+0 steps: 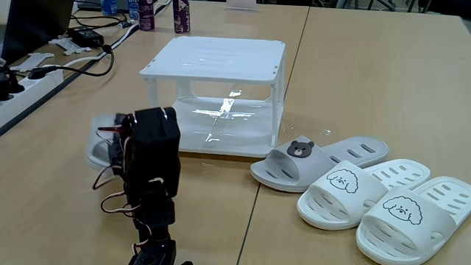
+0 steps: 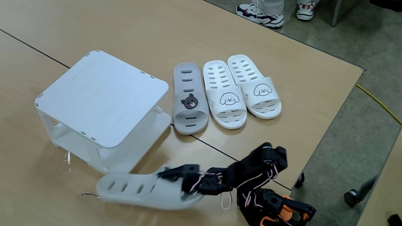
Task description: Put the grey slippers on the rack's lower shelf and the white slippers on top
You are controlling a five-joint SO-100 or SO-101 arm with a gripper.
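Note:
My gripper (image 2: 175, 175) is shut on one grey slipper (image 2: 129, 189), which lies low over the table just in front of the rack (image 2: 100, 100). In the other fixed view this slipper (image 1: 98, 146) peeks out behind my arm (image 1: 152, 165), left of the rack (image 1: 217, 57). The lower shelf (image 1: 221, 126) is bare and glossy. The second grey slipper (image 1: 291, 163), with a bear face, lies on the table right of the rack, also seen from above (image 2: 188, 107). Beside it lie the two white slippers (image 1: 353, 191) (image 1: 412, 213), side by side (image 2: 225, 94) (image 2: 254, 85).
A power strip (image 1: 26, 81), black cables (image 1: 96, 55) and bottles (image 1: 180, 16) sit at the table's back left. A person's shoes (image 2: 260, 12) stand on the floor beyond the table. The table edge (image 2: 326, 132) runs close to my arm's base (image 2: 276, 207).

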